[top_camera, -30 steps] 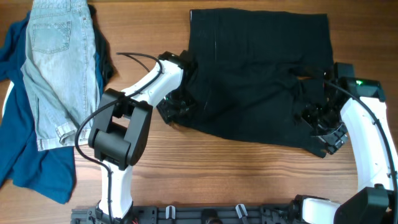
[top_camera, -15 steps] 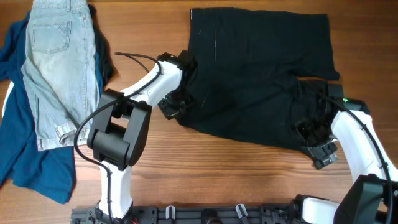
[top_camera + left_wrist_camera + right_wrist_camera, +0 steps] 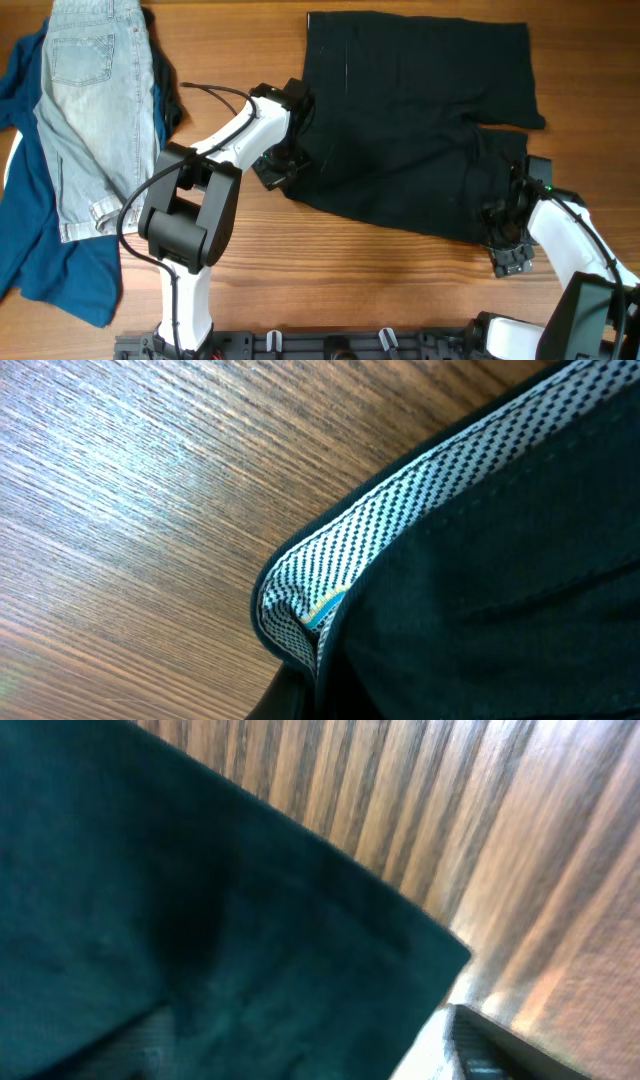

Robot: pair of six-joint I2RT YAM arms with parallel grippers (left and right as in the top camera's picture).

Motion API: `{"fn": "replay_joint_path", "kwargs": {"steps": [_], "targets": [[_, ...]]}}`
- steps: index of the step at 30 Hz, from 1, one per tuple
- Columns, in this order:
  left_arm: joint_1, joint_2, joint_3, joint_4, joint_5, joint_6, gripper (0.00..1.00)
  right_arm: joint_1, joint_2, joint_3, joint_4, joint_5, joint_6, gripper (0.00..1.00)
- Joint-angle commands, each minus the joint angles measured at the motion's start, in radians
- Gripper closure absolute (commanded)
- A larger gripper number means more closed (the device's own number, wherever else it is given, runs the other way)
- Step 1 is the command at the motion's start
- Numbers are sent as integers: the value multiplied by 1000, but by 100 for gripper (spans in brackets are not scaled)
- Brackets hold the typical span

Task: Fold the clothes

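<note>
Looks like the grabbing step
On the table (image 3: 400, 275), black shorts (image 3: 410, 130) lie flat; left pincer (image 3: 278, 168) at their left edge, right pincer (image 3: 502, 232) at their bottom-right corner. Left one pinches, right one doesn't yet. Next should be lift, fold over.

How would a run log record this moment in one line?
black shorts: flat on table | left gripper: at left edge | right gripper: at lower-right corner | grips: left closed on fabric, right still open

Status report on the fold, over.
Left gripper at black shorts' left edge, right gripper at lower-right corner, only the left gripping so far. Shorts spread out. Far left, denim and blue cloth, clear of them.
</note>
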Motion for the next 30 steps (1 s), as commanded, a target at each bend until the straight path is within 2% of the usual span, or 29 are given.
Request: {"fn": "replay_joint_path", "kwargs": {"steps": [1, 2, 3, 4, 7, 12, 17, 21, 26, 30], "targets": [[13, -4, -11, 26, -58, -12, 96, -4, 6, -28, 10, 70, -70, 66], [13, -4, -11, 27, -60, -7, 96, -4, 6, -28, 19, 65, -114, 80], [13, -4, -9, 26, -56, -4, 96, -4, 6, -28, 41, 27, -222, 92], [17, -8, -2, 18, -44, 7, 96, -4, 6, -23, 58, -33, -300, 96], [40, -41, 30, -27, -42, 18, 96, -4, 2, 23, 56, -100, -386, 96], [89, -252, 47, -93, -123, 33, 96, -5, -103, 224, -150, -95, -466, 96], [71, -431, 47, -141, -143, 37, 96, -5, -292, 329, -322, -84, -486, 96], [39, -530, 47, -196, -197, 37, 96, -5, -514, 372, -434, -58, -502, 96], [29, -611, 47, -243, -212, 35, 96, -5, -689, 443, -505, -35, -537, 96], [29, -625, 47, -239, -252, 21, 96, -5, -649, 508, -465, 29, -566, 96]]}}
